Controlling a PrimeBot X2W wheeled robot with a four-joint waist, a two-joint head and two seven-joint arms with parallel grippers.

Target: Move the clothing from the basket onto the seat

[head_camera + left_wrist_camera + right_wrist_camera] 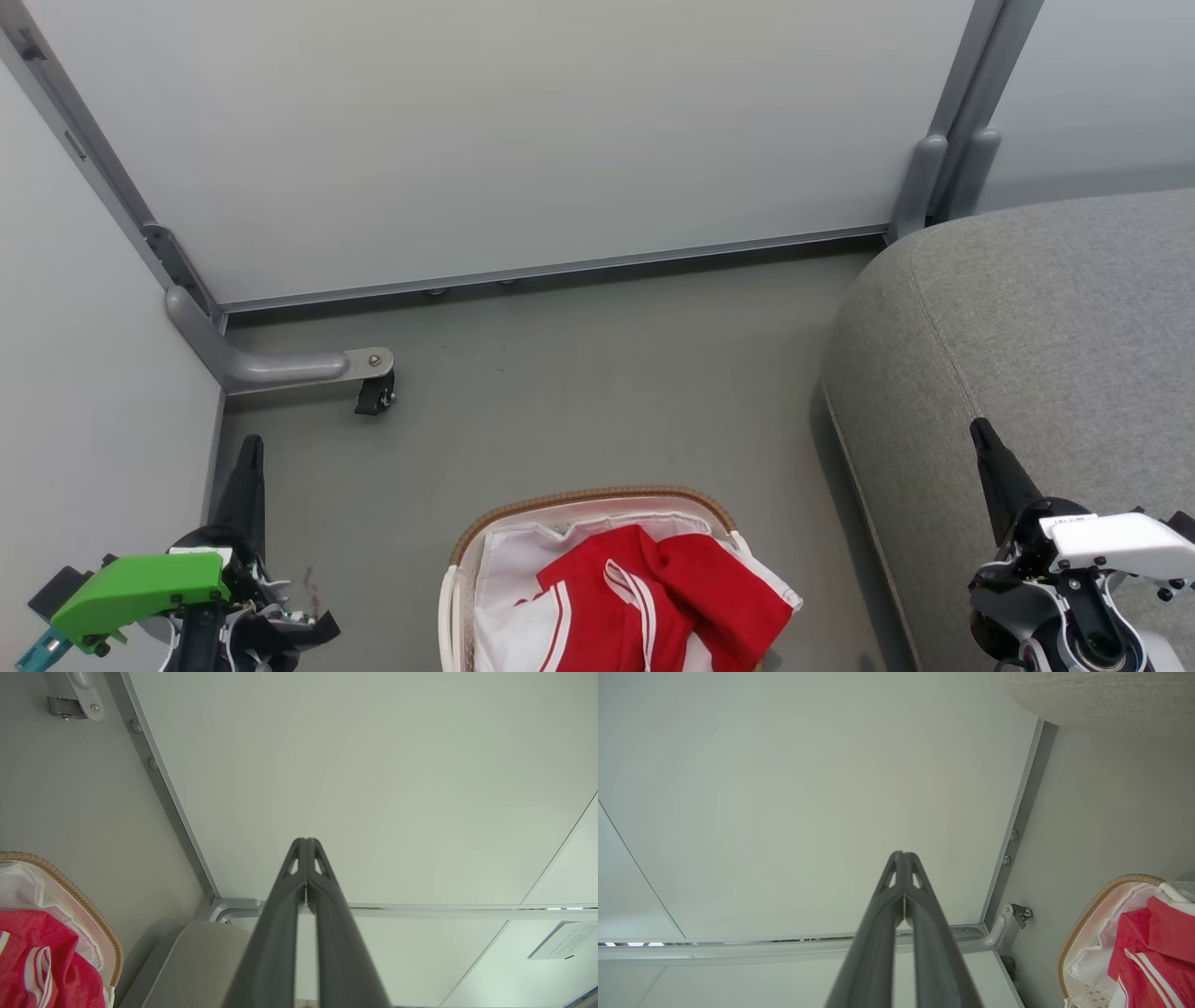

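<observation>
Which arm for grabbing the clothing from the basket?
Probably right. The red clothing bunches at the right of the basket, and the right pincer is beside the couch, the drop spot.

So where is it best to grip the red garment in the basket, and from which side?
I would pinch the raised fold at the middle of the red garment, coming straight down from above: it lies bunched on top in the open basket, whose walls block the sides.

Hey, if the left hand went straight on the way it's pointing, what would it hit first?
Probably the white partition panel. The left hand, fingers shut together, aims at its bare face, with nothing showing in between; how far off is unclear.
</observation>
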